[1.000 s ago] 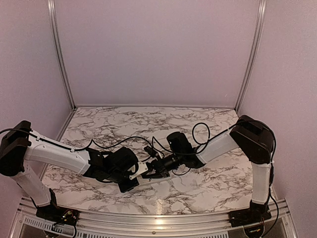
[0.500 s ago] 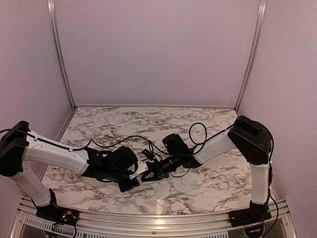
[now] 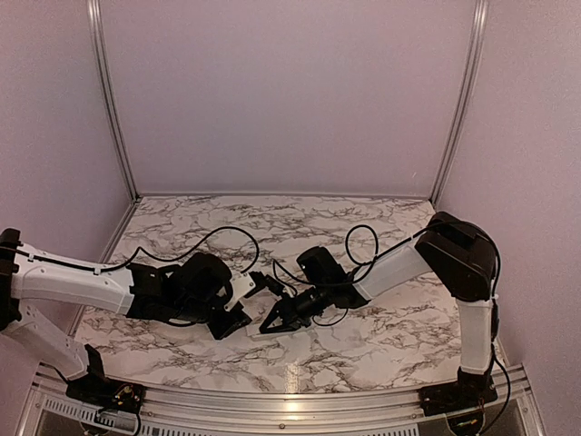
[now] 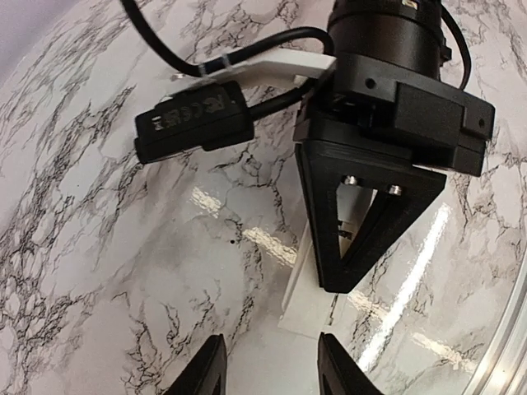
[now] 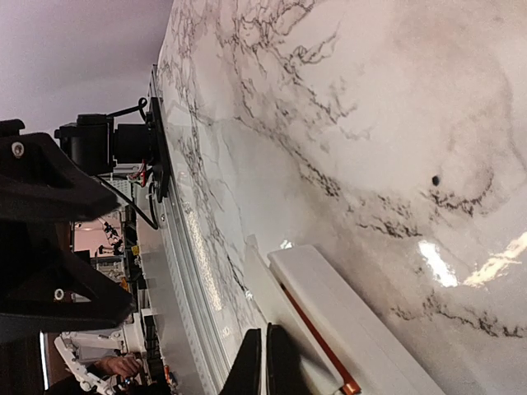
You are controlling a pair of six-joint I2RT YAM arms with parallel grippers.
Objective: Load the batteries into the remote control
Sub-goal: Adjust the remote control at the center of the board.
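The left hand (image 4: pixel 272 370) stands partly open. Its two fingers (image 4: pixel 200 372) are apart with only bare counter (image 4: pixel 99 271) between them, and it grips nothing. Just ahead of its fingertips lies the remote control (image 4: pixel 303 303), a slim white bar flat on the marble. The left wrist view shows only one end of it. The rest is covered by the right hand (image 4: pixel 329 280), which comes down over it from the far side. The two hands face each other tip to tip, near but not touching, with the remote's end between them.

The right hand is shut, its fingers pressed together into one narrow point with nothing seen between them. In its own wrist view the remote runs lengthways just to the right of those tips, which sit at the bar's near long edge. Whether they touch it cannot be told. A thin reddish-orange strip (image 5: pixel 317 341) runs along the remote's upper face close to that edge. It may be the side of a battery lying in the bay, but the angle is too shallow to be sure. Behind the right hand's wrist, a black cable (image 3: pixel 363 238) loops above the counter.
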